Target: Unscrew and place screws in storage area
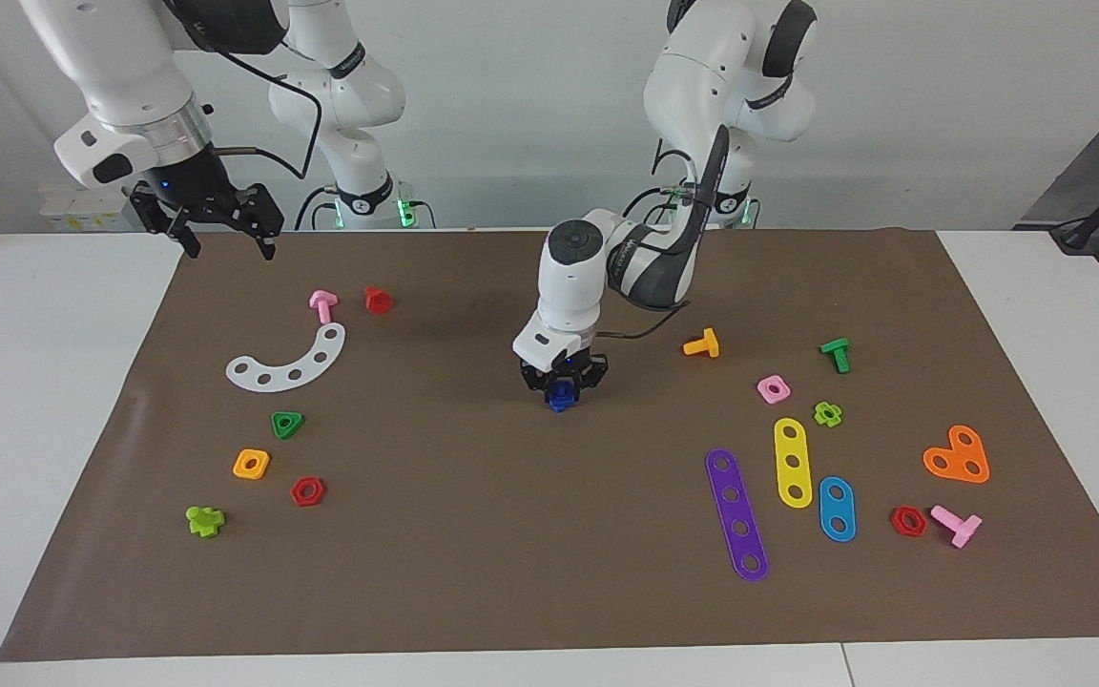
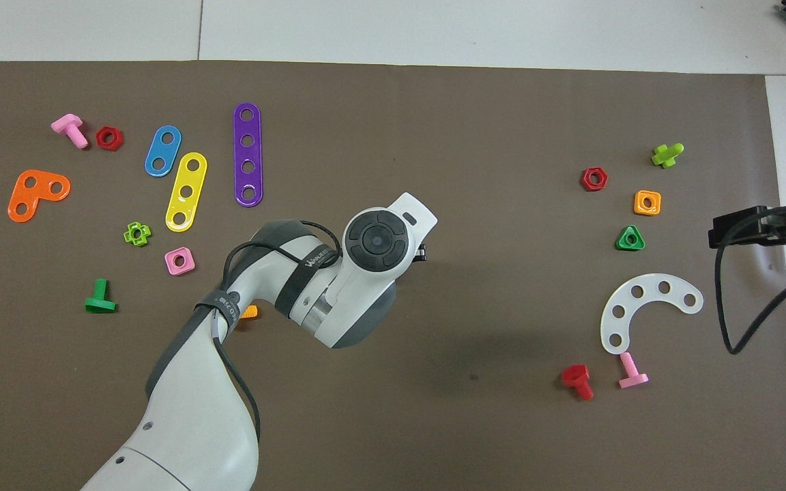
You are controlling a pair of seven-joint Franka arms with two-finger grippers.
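Note:
The dark-blue screw (image 1: 560,395) stands at the middle of the brown mat (image 1: 473,534). My left gripper (image 1: 562,382) points straight down on it, fingers closed around its top; its lower end is at the mat. In the overhead view the left arm's wrist (image 2: 376,240) covers both the gripper and the screw. My right gripper (image 1: 217,229) waits open and empty, raised over the mat's edge at the right arm's end of the table; it also shows in the overhead view (image 2: 741,230).
At the right arm's end lie a white curved plate (image 1: 290,363), pink bolt (image 1: 322,305), red bolt (image 1: 378,300), green triangular nut (image 1: 287,424), orange nut (image 1: 251,464). At the left arm's end lie purple (image 1: 736,513), yellow (image 1: 793,462) and light-blue (image 1: 837,508) plates.

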